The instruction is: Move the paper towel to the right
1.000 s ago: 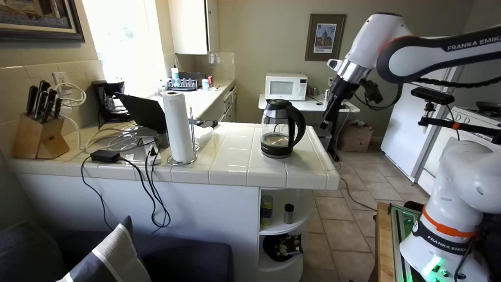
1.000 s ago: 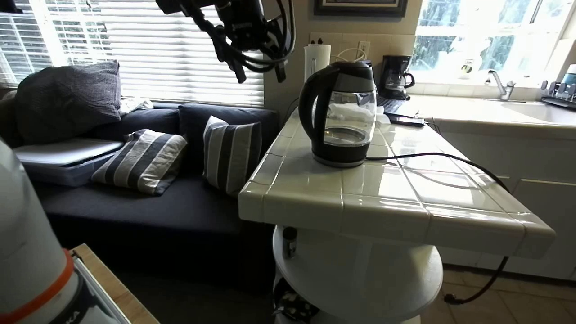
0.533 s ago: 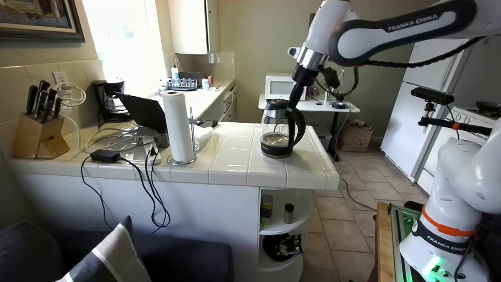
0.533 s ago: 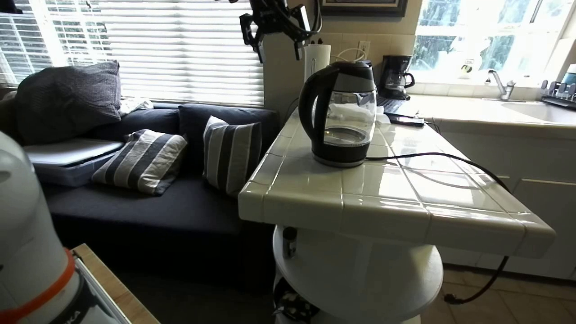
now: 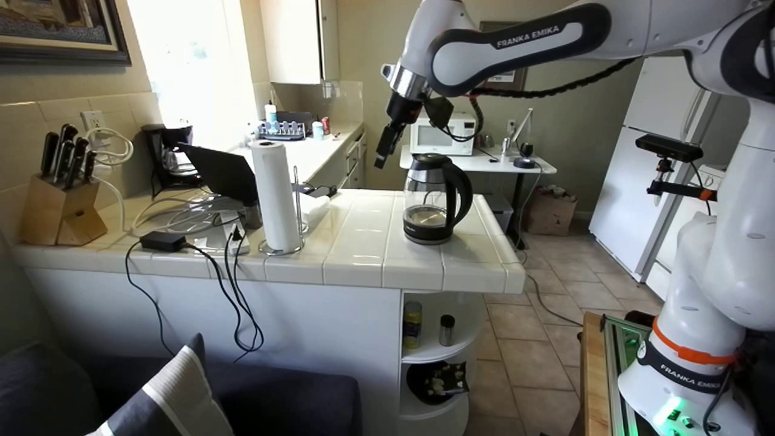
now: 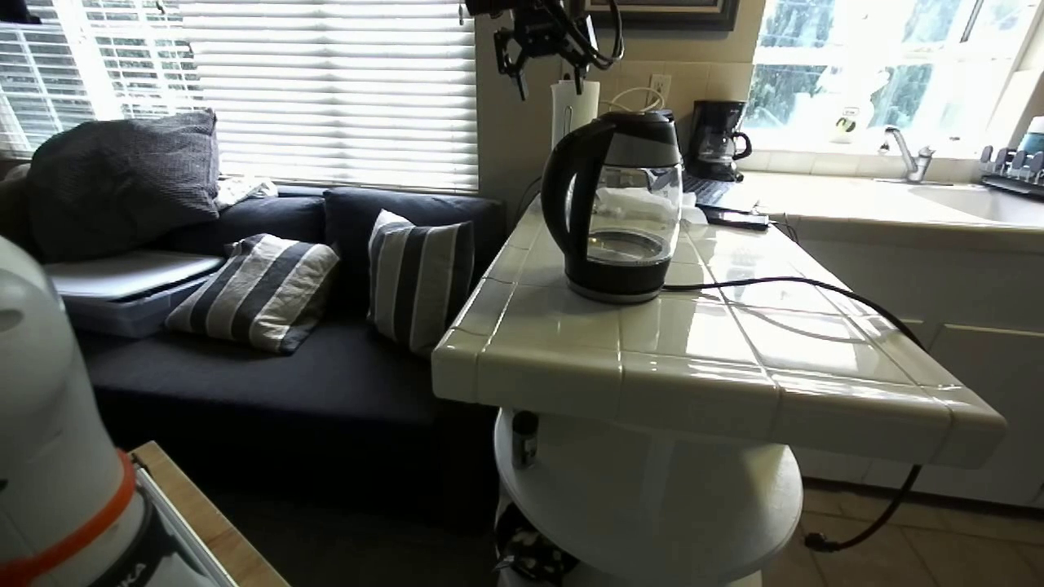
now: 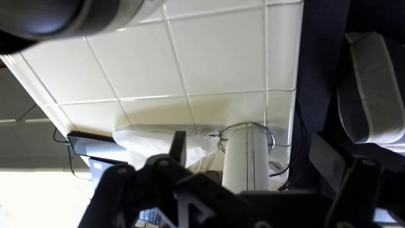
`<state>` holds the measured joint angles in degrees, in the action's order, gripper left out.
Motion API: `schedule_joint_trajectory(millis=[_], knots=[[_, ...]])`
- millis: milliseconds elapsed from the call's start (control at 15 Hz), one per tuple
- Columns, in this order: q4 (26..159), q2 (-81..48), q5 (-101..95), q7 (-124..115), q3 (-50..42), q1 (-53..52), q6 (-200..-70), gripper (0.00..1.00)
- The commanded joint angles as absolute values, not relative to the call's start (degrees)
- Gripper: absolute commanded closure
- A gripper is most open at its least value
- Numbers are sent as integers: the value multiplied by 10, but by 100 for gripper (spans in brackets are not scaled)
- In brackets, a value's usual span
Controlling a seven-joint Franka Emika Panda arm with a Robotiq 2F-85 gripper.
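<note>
- My gripper [image 7: 252, 152] has its jaws spread wide, nothing between them. The roll [image 7: 235, 161] stands upright ahead of the jaws and lower; in the wrist view it shows between the fingers [image 7: 179, 146], not touched.
- Tipping is my main worry. Something that tall would likely topple rather than slide if a fingertip struck it near the top, so I'd want the jaws lower first.
- Its wire stand [image 7: 247, 148] has an upright rod on the side facing the jaws — a crooked approach could catch the rod with one finger and twist everything.
- The roll is near the edge of the counter [image 7: 215, 57], on the couch [image 6: 269, 391] side of the jaws. A stray shove that way could send it over.
- On the opposite side of the jaws, plastic [image 7: 148, 142] lies right beside the stand; whether they touch I can't tell. A low finger might snag it.
- The laptop [image 5: 221, 172] sits beyond the roll, so overshooting forward could hit it.
- The kettle [image 5: 424, 215] stands behind the jaws, below them. If "right" means back that way, the roll — carried low — could knock it.
</note>
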<state>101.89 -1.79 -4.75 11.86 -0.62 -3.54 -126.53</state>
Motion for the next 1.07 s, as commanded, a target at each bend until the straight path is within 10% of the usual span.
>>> schedule_joint_trajectory(millis=[0,600,1000], knots=[[874,-142,-33,105,13,-34,-1244,0],[619,-357,-45,-29,18,-60,-1260,0],[697,-300,-45,0,26,-48,-1270,0]])
